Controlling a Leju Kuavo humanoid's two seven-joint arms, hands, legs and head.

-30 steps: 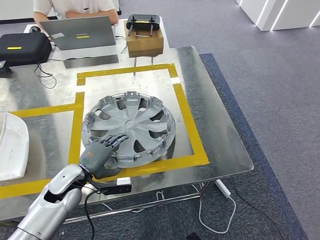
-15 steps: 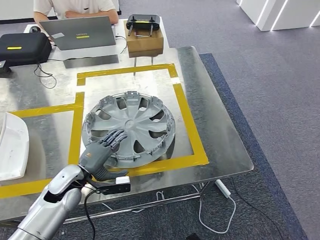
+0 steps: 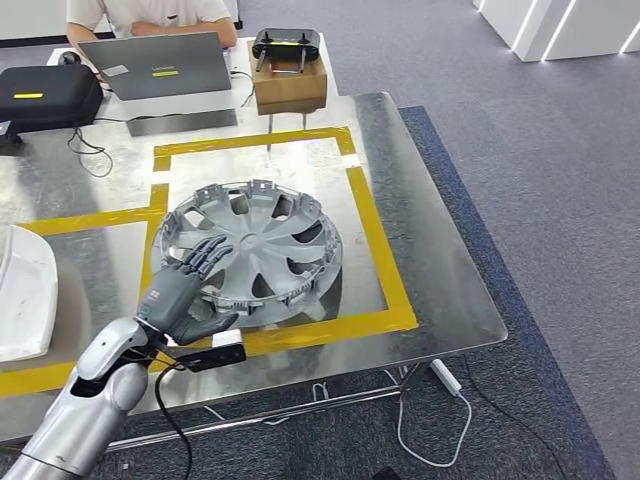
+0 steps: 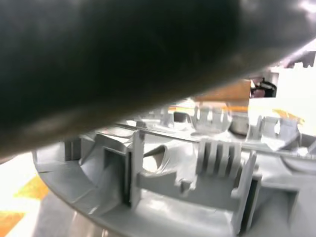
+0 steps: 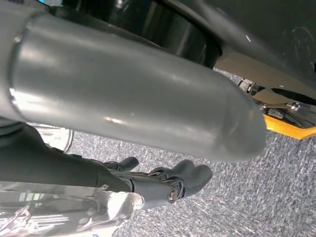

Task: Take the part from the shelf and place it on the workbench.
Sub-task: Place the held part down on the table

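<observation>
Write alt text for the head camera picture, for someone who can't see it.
The left robot hand grips the near-left rim of a grey hubcap, which lies inside a yellow tape outline on a shiny metal workbench. At the far edge a person sits behind a laptop, next to a cardboard box with a black controller on top.

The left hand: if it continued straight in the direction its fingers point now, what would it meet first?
The left hand already lies on the near-left rim of the grey wheel cover. Its fingers point toward the hub, so it would probably slide over the spokes first. Depth is unclear.
</observation>
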